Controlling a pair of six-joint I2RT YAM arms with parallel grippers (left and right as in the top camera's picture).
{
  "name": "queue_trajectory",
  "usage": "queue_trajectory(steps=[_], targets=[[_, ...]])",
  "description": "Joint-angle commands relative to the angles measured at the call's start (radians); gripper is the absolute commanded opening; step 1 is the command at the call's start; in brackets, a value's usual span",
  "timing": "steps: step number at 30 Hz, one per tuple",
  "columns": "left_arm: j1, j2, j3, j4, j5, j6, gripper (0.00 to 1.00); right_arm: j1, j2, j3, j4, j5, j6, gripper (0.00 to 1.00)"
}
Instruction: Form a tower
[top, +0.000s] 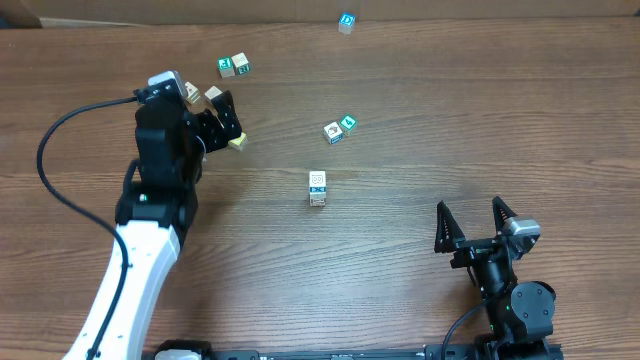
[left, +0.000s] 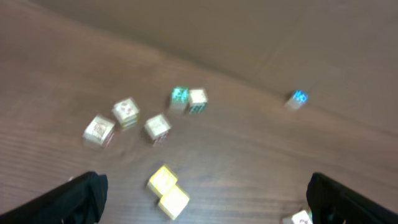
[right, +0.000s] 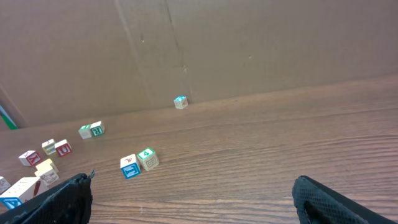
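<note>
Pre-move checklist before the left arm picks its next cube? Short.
1. Is the left end effector open and empty: ok.
2. Is the right end effector open, empty and well away from the tower: ok.
3. Is the tower standing with nothing touching it: ok.
4. Is the pick target isolated: not ok. The two yellow cubes below the left end effector touch each other.
5. Are the tower's cubes squarely aligned, and how many are there: cannot tell from the overhead view.
</note>
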Motion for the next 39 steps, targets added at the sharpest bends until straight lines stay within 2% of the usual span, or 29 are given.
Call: queue_trajectory(steps=[1, 7, 11, 23, 33, 39], targets=[[-0.001, -0.064, -0.096, 0.082, 0.08, 0.095, 1.0, -0.003, -0.012, -0.01, 0.005, 0.0, 0.005, 1.0], [-0.001, -0.121, -0.298, 0.307, 0.071, 0.095, 0.99, -0.003, -0.012, -0.01, 0.005, 0.0, 0.005, 1.0], [-0.001, -0.155, -0.393, 0.393, 0.056, 0.1, 1.0, -0.003, -0.012, -0.01, 0.005, 0.0, 0.005, 1.0], [-0.001, -0.252, -0.553, 0.401, 0.053, 0.12, 1.0, -0.003, -0.012, -0.01, 0.005, 0.0, 0.005, 1.0], [-0.001, -0.458, -0.761, 0.42, 0.039, 0.12, 1.0, -0.003, -0.012, -0.01, 0.005, 0.0, 0.005, 1.0], [-0.002, -0.488, -0.853, 0.492, 0.038, 0.09, 1.0, -0.003, -0.012, -0.01, 0.005, 0.0, 0.005, 1.0]])
